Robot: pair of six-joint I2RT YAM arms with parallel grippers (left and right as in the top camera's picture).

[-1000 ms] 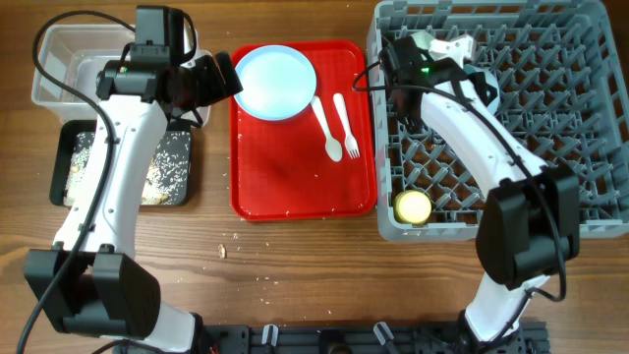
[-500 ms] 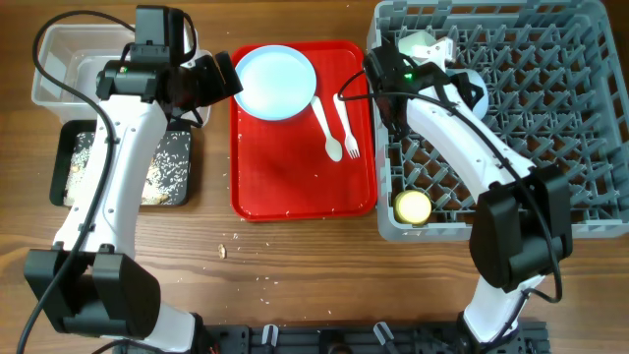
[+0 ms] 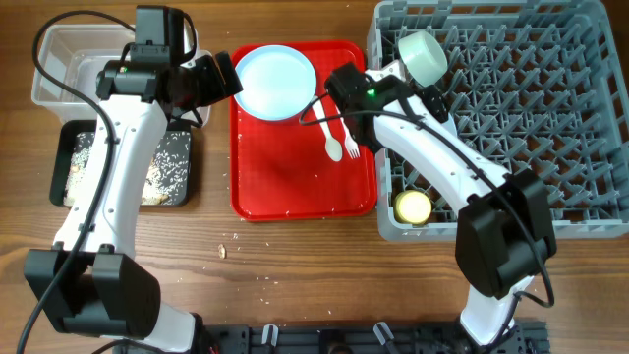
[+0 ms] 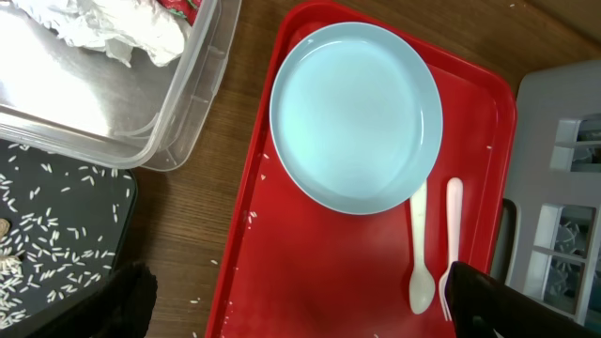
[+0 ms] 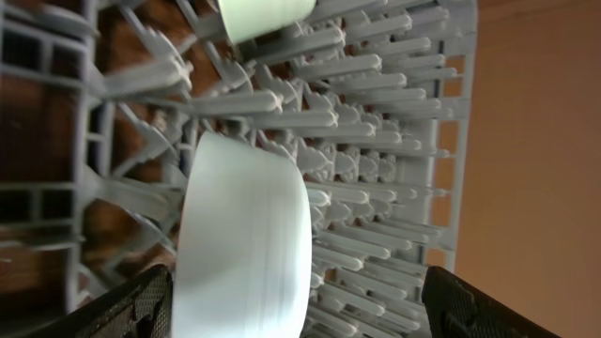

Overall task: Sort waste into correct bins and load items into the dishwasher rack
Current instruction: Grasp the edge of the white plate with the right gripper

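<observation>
All 3 views look bright and even to me, shadows soft. Overhead is sharp edge to edge. Left wrist: white sheen on the clear tub (image 4: 192, 94), fingers (image 4: 498, 305) dark and blurred in the bottom corners. Right wrist: warm orange cast, close-up bowl (image 5: 244, 244) slightly soft.

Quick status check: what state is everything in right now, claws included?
Left claw: open, empty.
Right claw: open, empty.
Plate: empty, on red tray.
Spoon, fork: flat on tray.
Bowl: on edge in dishwasher rack.
Yellow cup: in rack.
Clear tub: holds crumpled paper.
Black tray: holds rice-like crumbs.
</observation>
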